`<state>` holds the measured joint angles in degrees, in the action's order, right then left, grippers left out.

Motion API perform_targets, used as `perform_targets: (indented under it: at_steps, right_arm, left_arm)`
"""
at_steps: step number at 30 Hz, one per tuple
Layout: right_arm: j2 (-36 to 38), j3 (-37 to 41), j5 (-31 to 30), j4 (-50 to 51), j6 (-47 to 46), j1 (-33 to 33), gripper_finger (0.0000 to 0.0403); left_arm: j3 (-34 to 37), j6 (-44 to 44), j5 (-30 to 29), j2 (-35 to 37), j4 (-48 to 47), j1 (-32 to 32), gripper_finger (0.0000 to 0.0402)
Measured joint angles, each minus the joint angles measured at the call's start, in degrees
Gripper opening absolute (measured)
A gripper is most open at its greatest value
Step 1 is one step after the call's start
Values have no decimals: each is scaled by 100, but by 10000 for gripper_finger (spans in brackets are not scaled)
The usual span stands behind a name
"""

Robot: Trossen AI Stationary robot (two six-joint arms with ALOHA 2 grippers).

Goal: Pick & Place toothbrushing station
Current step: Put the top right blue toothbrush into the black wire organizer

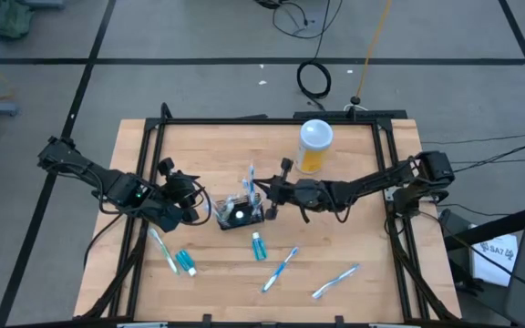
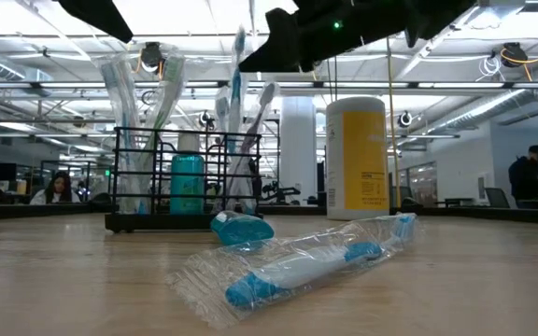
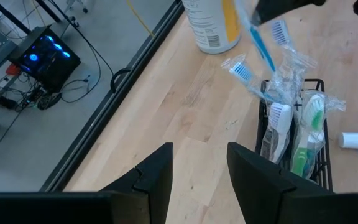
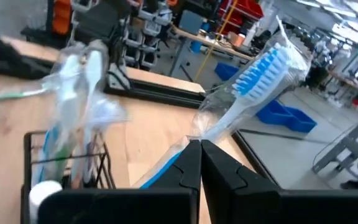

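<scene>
R tool (image 1: 264,193) clenched on a wrapped toothbrush (image 4: 253,84), just above the basket (image 1: 241,217) mid-counter. L tool (image 3: 199,177) released, holding nothing, just beside the basket's other side. Several brushes stand inside the basket. Teal tube (image 1: 259,246) near the basket; yellow canister (image 1: 313,146) behind it.

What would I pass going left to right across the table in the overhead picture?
Left gripper → wire basket → right gripper → yellow canister → wrapped toothbrush lying near the front right.
</scene>
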<state>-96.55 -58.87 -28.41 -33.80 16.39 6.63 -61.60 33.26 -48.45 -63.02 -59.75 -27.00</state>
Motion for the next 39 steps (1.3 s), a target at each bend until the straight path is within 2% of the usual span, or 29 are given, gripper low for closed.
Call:
perform_targets:
  at_steps: [4, 9, 12, 18, 23, 31, 39]
  right_arm:
    - [6, -2, 0, 355, 458, 98, 0]
    - [-2, 0, 20, 1035, 443, 114, 0]
    - [-2, 0, 364, 1296, 460, 110, 0]
    - [-2, 0, 1095, 914, 776, 97, 0]
    - [-2, 0, 1071, 1096, 766, 88, 0]
    - [-2, 0, 1083, 1396, 76, -30, 0]
    - [-2, 0, 1514, 1395, 251, -26, 12]
  left_arm:
    - [0, 0, -2, -1, 0, -1, 159]
    - [0, 0, -4, 0, 0, -2, 159]
    - [0, 2, -4, 0, 0, 0, 159]
    - [0, 2, -7, -1, 0, 0, 159]
    - [0, 33, -7, -2, 0, 0, 159]
    - [0, 7, -9, -1, 0, -1, 159]
    - [0, 3, -11, 0, 0, -2, 159]
